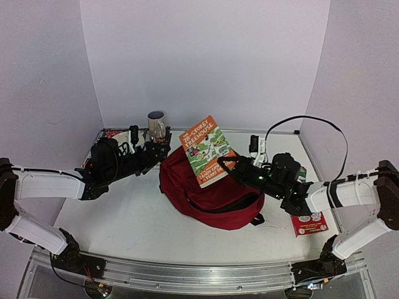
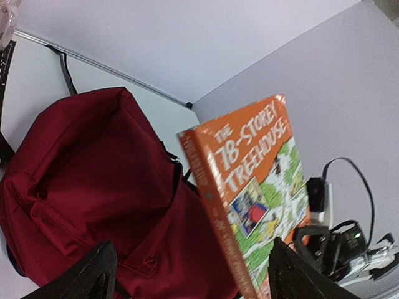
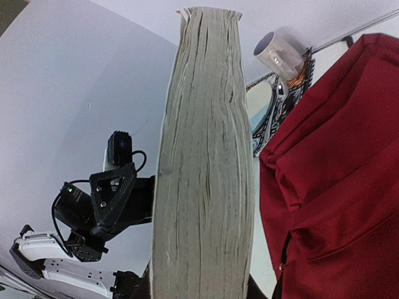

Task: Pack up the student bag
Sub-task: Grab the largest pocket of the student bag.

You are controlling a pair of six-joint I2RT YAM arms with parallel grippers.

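Observation:
The student bag, dark red with black zips, lies in the middle of the table, and its zip shows as a dark slit along the front. An orange and green book is held tilted above the bag's far side, with my right gripper shut on its lower right edge. The right wrist view shows the book's grey page edge filling the space between the jaws, with the bag to the right. My left gripper stands open just left of the bag. Between its fingertips lie only the bag and the book beyond.
A mug stands at the back left beside a flat printed item. A red booklet lies near the right arm. White walls close in the back and sides. A cable arcs over the right arm.

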